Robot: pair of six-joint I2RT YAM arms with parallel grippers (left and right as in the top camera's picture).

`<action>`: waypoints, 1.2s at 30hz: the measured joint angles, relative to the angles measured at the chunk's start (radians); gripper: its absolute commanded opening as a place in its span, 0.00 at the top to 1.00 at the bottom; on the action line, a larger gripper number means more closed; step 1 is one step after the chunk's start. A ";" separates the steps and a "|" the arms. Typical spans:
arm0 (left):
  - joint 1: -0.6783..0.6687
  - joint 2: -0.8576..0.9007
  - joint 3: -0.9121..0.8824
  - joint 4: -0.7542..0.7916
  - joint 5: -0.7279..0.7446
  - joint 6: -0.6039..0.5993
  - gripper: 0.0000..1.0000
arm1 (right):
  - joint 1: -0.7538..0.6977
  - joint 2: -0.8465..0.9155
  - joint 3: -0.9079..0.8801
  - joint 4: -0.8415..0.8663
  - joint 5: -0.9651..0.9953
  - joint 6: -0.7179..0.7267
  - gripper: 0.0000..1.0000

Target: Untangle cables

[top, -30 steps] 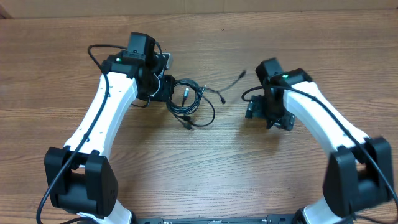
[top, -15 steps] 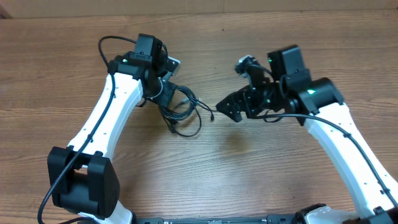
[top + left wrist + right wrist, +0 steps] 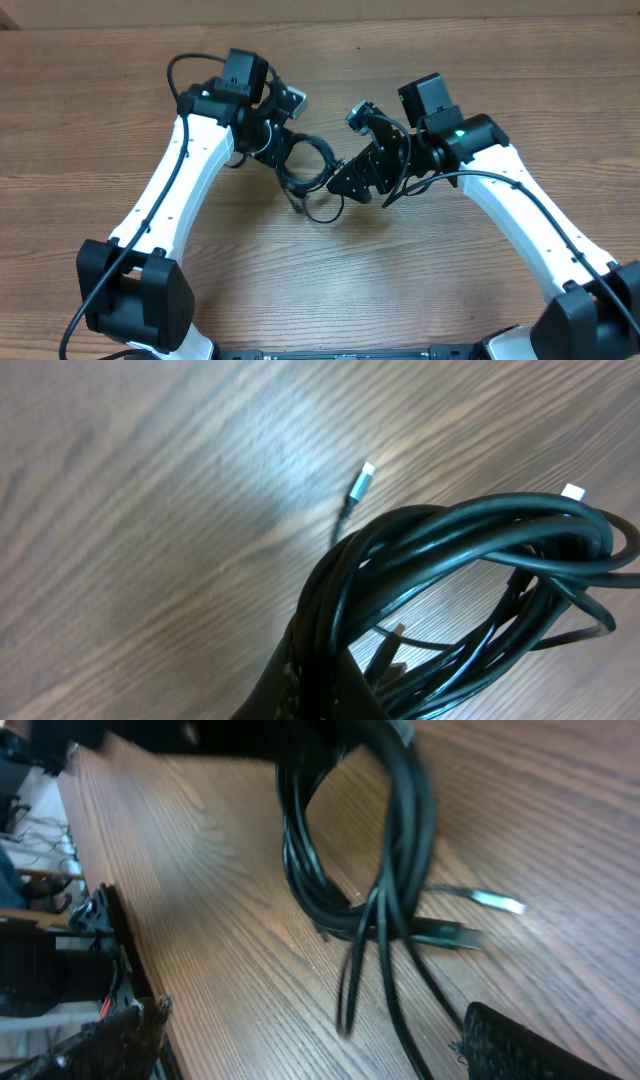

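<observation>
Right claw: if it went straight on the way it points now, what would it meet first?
Most likely the cable bundle, whose loops hang right ahead in the wrist view; overhead, the right claw points at it. Depth is unclear.

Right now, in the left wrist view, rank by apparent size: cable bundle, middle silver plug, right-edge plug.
1. The cable bundle, by far largest.
2. The silver plug and right-edge plug: both tiny, alike; nearness to the camera is unclear, so tied.
</observation>
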 measured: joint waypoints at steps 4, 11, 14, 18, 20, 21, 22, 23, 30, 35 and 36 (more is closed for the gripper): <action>0.000 0.000 0.057 -0.017 0.026 -0.012 0.96 | 0.015 0.049 0.000 0.005 0.005 -0.010 0.17; 0.000 0.000 0.090 -0.066 0.043 -0.048 0.96 | 0.020 0.095 0.000 0.013 0.079 0.030 0.23; 0.000 0.000 0.097 -0.069 0.044 -0.079 0.96 | 0.020 0.095 0.000 0.014 0.090 0.040 0.34; 0.000 0.000 0.099 -0.069 0.044 -0.093 0.96 | 0.020 0.095 0.000 0.021 0.101 0.045 0.57; 0.000 0.000 0.100 -0.068 0.044 -0.096 0.96 | 0.020 0.095 0.000 0.020 0.103 0.069 0.78; 0.001 0.000 0.100 -0.068 0.044 -0.099 0.96 | 0.020 0.095 0.000 0.021 0.103 0.060 0.83; 0.002 0.000 0.100 -0.066 0.043 -0.106 0.96 | 0.020 0.095 0.000 0.019 0.103 0.074 0.89; 0.005 0.000 0.100 -0.063 0.043 -0.110 0.96 | 0.020 0.095 0.000 0.020 0.102 0.082 0.96; 0.009 0.000 0.100 -0.033 0.029 -0.196 0.96 | 0.022 0.095 0.004 0.006 0.080 0.210 0.96; 0.003 0.000 0.100 -0.005 0.000 -0.296 0.96 | 0.022 0.078 0.013 -0.029 0.019 0.268 0.96; -0.001 0.000 0.100 0.005 -0.003 -0.309 0.96 | 0.022 0.068 0.013 -0.033 0.007 0.284 0.96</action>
